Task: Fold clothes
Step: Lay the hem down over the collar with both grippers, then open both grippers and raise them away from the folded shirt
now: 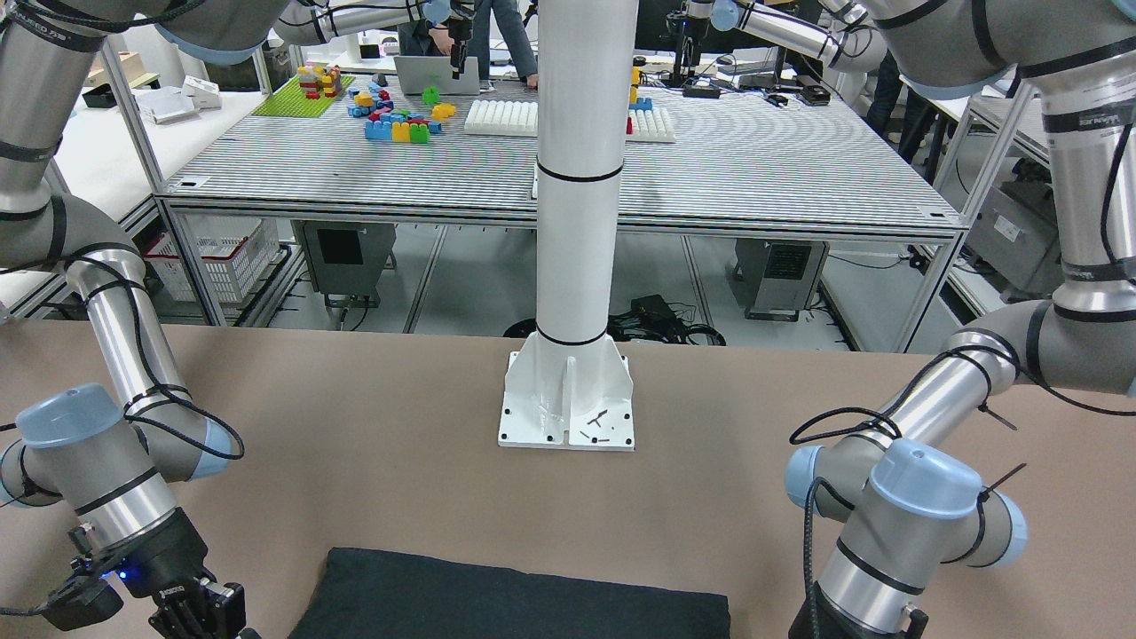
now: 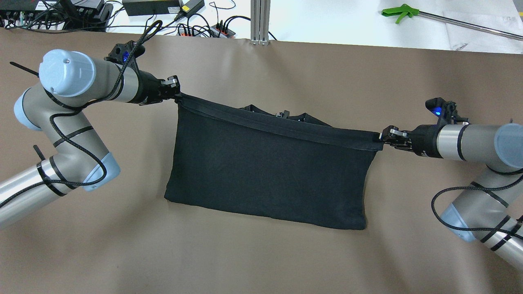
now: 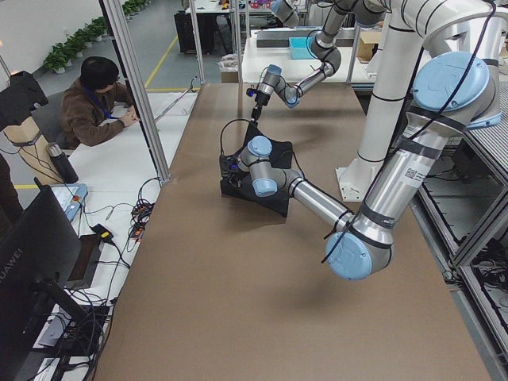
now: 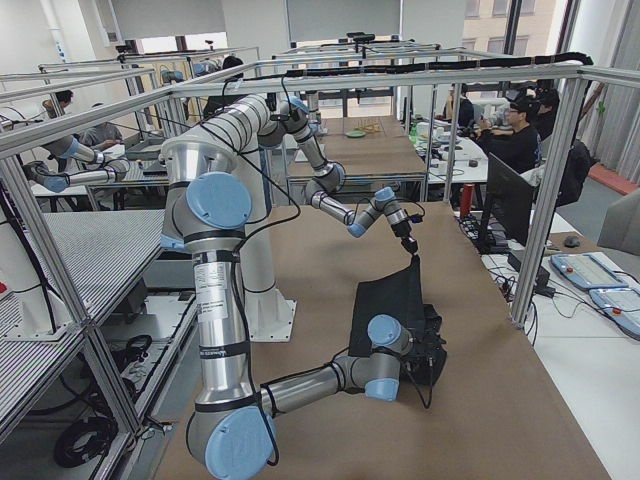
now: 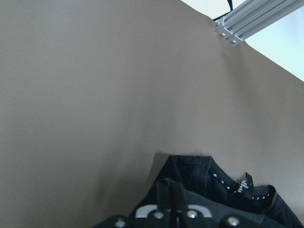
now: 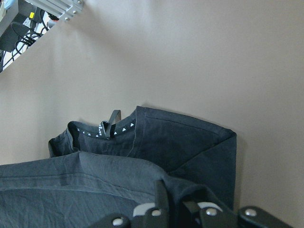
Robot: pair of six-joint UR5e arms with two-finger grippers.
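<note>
Overhead exterior: left end effector [image 2: 176, 93], right end effector [image 2: 383, 139] clamp clothes [image 2: 265, 163].

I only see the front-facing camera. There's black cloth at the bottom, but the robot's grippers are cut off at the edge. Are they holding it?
Observer: Yes. Overhead, the left gripper pinches one corner of the black garment.
Operator: And the other one?
Observer: The right gripper pinches the opposite corner, with the hem stretched between them.
Operator: What's behind that hem?
Observer: The right wrist view shows a neck band with small white triangles lying on the table.
</note>
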